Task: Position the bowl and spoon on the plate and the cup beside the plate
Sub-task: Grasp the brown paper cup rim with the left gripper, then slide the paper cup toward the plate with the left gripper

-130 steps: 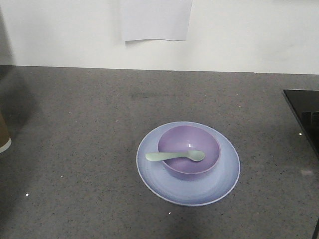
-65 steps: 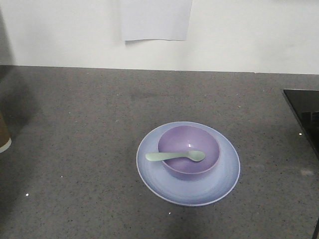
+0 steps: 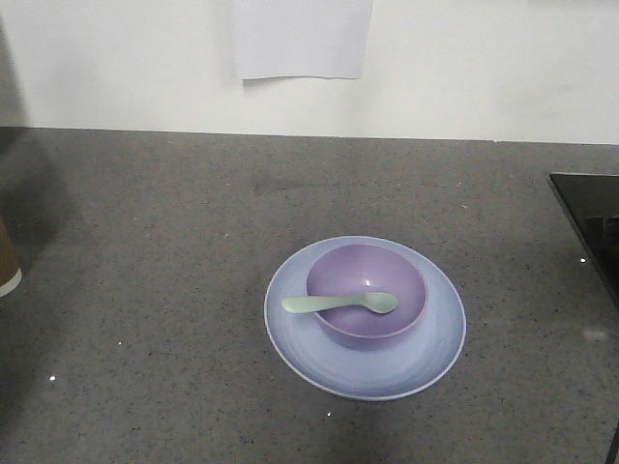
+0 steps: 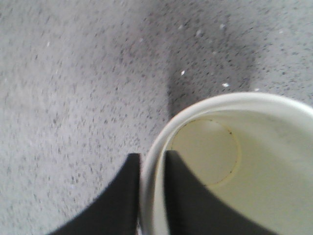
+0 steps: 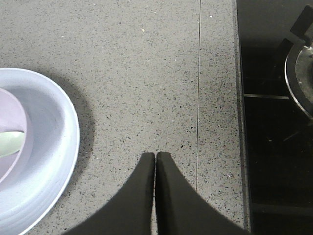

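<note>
Cup (image 4: 244, 161) – white inside, apparently upright – pincer-clamped.

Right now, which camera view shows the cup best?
The left wrist view: the cup fills the lower right, with its white rim and inside clear, and the left gripper pinches its wall. The front view shows only a sliver of it at the left edge. The right wrist view does not show it.

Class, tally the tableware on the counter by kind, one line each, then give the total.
Plate: 1
Bowl: 1
Spoon: 1
Cup: 1
Total: 4
</note>
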Controlling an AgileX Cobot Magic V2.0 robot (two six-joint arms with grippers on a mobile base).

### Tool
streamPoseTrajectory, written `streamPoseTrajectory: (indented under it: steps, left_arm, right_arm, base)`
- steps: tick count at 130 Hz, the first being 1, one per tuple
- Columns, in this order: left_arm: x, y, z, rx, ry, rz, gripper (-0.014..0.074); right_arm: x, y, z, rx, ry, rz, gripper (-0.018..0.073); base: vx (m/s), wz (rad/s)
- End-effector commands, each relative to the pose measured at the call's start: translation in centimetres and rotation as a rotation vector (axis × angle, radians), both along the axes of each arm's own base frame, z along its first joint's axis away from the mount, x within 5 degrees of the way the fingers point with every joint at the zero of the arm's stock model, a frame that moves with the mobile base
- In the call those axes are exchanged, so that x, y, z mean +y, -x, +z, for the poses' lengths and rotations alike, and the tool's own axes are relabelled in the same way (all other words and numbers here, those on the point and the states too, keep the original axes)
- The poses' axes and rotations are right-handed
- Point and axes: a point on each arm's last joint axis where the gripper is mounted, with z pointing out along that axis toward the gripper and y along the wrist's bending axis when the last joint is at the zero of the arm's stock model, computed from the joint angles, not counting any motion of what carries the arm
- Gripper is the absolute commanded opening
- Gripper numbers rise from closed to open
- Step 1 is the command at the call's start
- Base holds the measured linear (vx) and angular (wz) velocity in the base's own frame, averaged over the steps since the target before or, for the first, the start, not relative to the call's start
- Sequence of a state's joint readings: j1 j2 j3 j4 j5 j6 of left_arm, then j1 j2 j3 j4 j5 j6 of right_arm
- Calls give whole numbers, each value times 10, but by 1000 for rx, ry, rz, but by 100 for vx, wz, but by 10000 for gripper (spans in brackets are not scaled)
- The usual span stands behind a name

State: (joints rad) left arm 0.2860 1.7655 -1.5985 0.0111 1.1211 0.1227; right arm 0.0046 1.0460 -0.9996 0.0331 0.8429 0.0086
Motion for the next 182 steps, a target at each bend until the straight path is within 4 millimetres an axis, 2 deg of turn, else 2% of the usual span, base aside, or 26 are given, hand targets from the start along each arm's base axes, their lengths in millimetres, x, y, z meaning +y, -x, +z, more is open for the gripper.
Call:
streamPoseTrajectory:
  steps: [1, 13, 27, 54, 77, 101, 143, 169, 182]
  left_arm:
    - [-6, 2, 30, -138, -18, -44, -9]
    - [-17, -3, 41, -184, 13, -72, -8]
    - [-41, -9, 53, -232, 65, -133, -8]
    - [-107, -16, 69, -286, 90, -324, -8]
    - [-164, -17, 65, -287, 124, -470, -8]
    - [-205, -17, 54, -250, 144, -572, -8]
    - [-254, -13, 38, -208, 192, -682, -8]
    - [-268, -12, 38, -204, 204, -707, -8]
    - [-268, -13, 37, -204, 203, -707, -8]
  right_arm:
    - [-2, 0, 15, -98, 10, -2, -8]
    - [-2, 0, 15, -98, 10, -2, -8]
    - [-2, 0, 15, -98, 10, -2, -8]
    - [-2, 0, 15, -98, 10, -2, -8]
    - [-2, 0, 15, -98, 10, -2, -8]
    - [-2, 0, 15, -98, 10, -2, -8]
    - [-2, 0, 15, -98, 10, -2, -8]
    - [-2, 0, 15, -98, 10, -2, -8]
    - [-2, 0, 15, -98, 10, -2, -8]
  base:
    - [0, 0]
    - [0, 0]
    - [0, 0]
    - [0, 0]
    - [0, 0]
    - [0, 0]
    - [0, 0]
    - [0, 0]
    - [0, 0]
